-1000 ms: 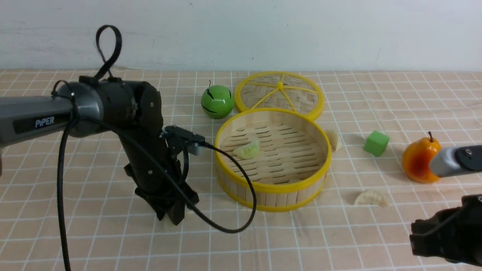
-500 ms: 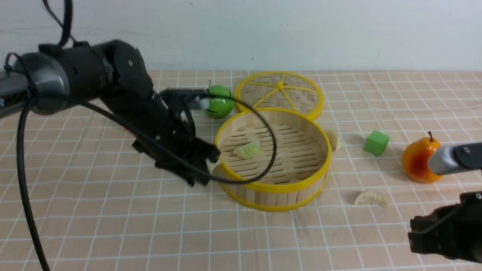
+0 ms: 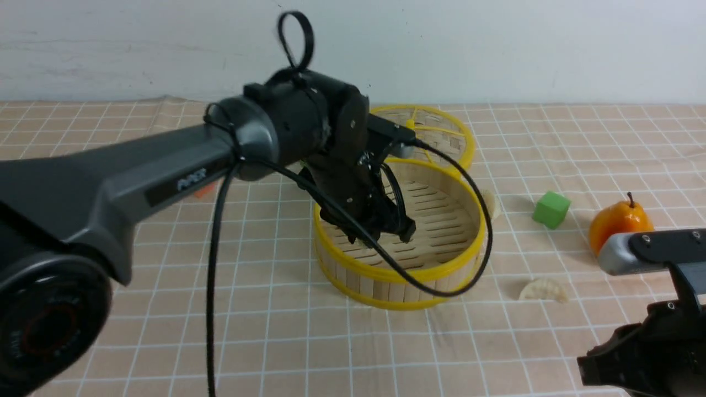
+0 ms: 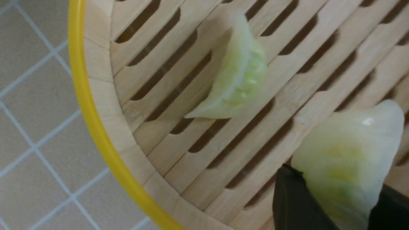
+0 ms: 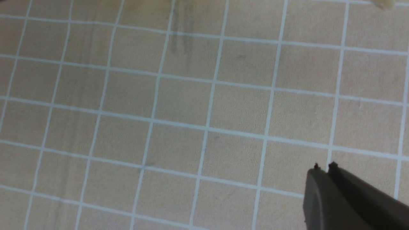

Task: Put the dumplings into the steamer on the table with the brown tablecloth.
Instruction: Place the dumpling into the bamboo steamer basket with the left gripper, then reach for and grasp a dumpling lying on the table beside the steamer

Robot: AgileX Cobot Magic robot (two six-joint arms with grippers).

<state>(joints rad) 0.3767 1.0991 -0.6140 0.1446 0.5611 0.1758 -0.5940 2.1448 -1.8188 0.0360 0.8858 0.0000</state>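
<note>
**A:** Starting at the left: the left gripper (image 3: 382, 231) hangs inside the steamer (image 3: 397, 275), jaws pinched on a pale green dumpling (image 4: 345, 153) just above the slats.

**B:** And the others?

**A:** The other green dumpling (image 4: 239, 80) lies on the slatted floor near the wall, just beside the held one. Two are out on the brown tablecloth (image 3: 165, 309). One cream dumpling (image 3: 490, 205) sits against the steamer's far right wall, and the second cream dumpling (image 3: 543, 289) lies near its front right.

**B:** What could go wrong?

**A:** I think the soft skin may cling to a finger on release and get dragged back out. The black cable (image 3: 441, 286) also loops over the front rim, so a retreat could snag it and shift the basket.

**B:** And the right side?

**A:** The right gripper (image 5: 323, 166) sits low over bare cloth, jaws pressed together and empty.

**B:** Anything hidden?

**A:** From the front, the arm covers the held dumpling and much of the basket floor. An orange-red patch (image 3: 204, 190) behind the arm I can't identify. The frame edge cuts off the right gripper.
</note>
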